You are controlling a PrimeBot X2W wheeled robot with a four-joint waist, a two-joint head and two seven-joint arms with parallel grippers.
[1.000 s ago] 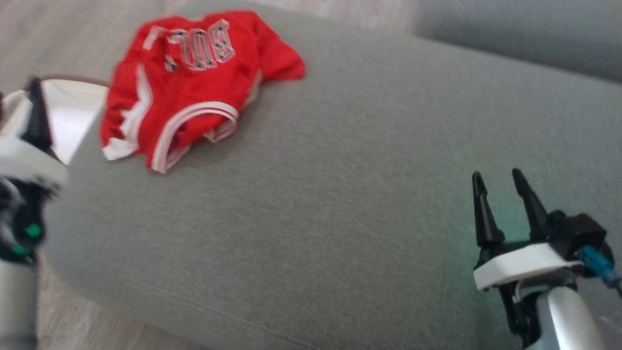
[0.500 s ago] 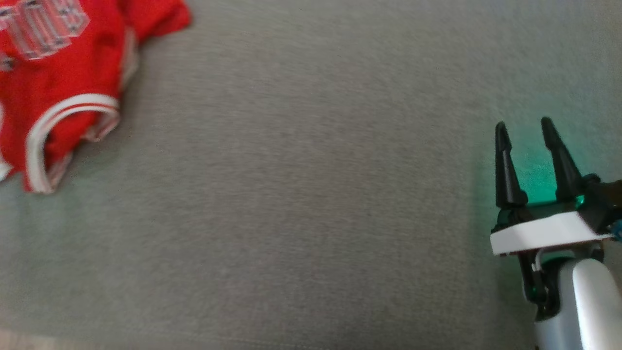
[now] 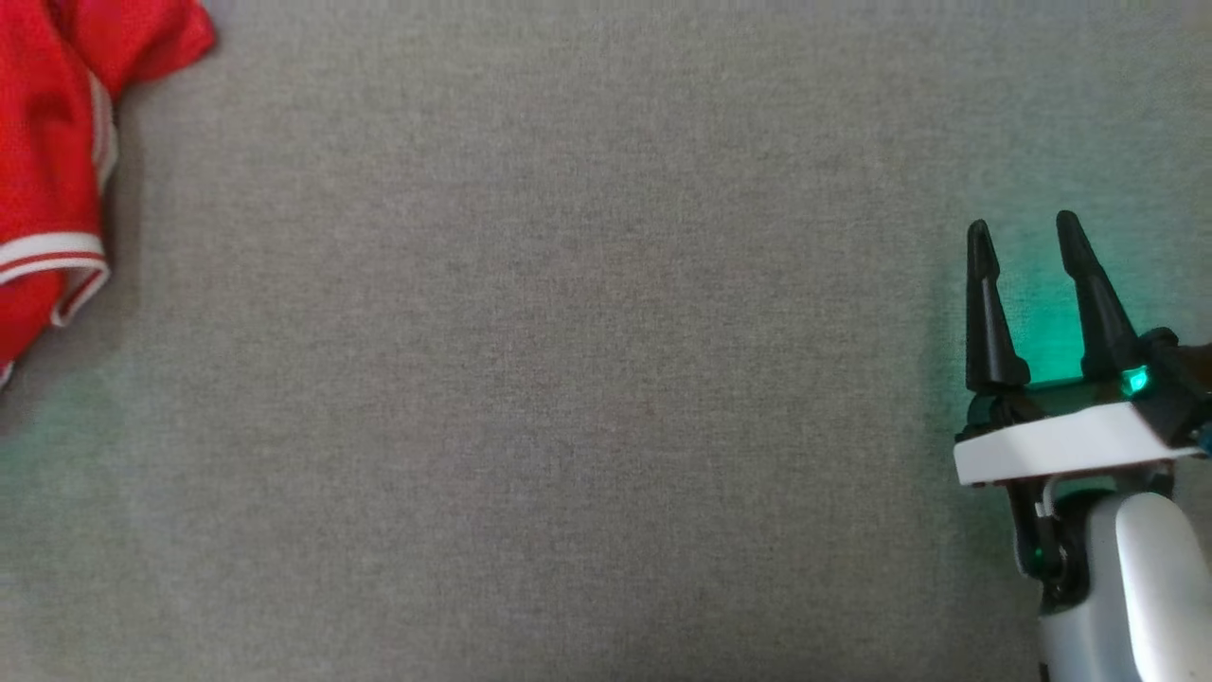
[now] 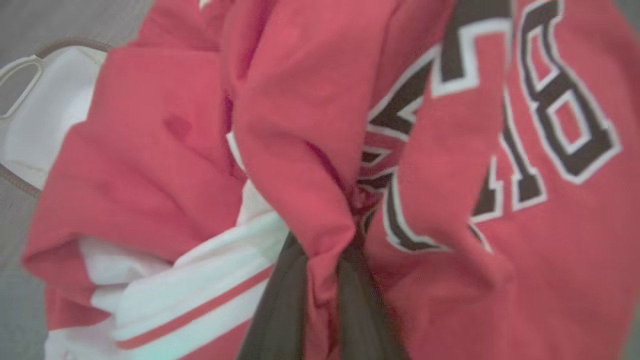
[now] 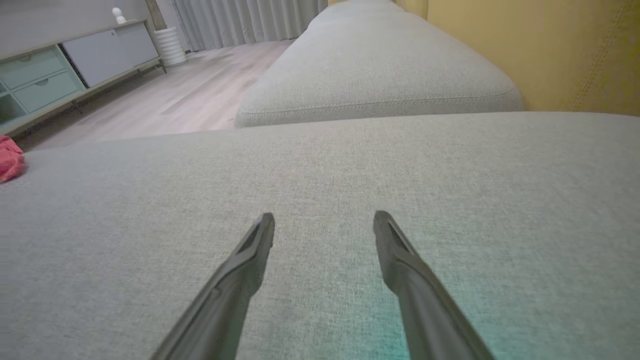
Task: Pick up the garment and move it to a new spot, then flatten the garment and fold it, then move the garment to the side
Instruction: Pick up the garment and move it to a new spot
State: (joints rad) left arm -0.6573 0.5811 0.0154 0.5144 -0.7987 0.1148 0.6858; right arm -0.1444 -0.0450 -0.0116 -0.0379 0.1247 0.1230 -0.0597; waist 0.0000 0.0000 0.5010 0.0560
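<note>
Left wrist view: the left gripper (image 4: 325, 250) points into the jersey (image 4: 165, 150), its fingers (image 4: 282, 295) close together with a red fold pinched between them. Head view puts the jersey on the sofa (image 3: 568, 379) at that view's left edge. The right gripper (image 3: 1027, 237) hovers low, fingers forward, spread wide, empty.

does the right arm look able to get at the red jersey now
Probably yes, with a long reach: bare cushion lies between the open right gripper and the jersey at far left.
</note>
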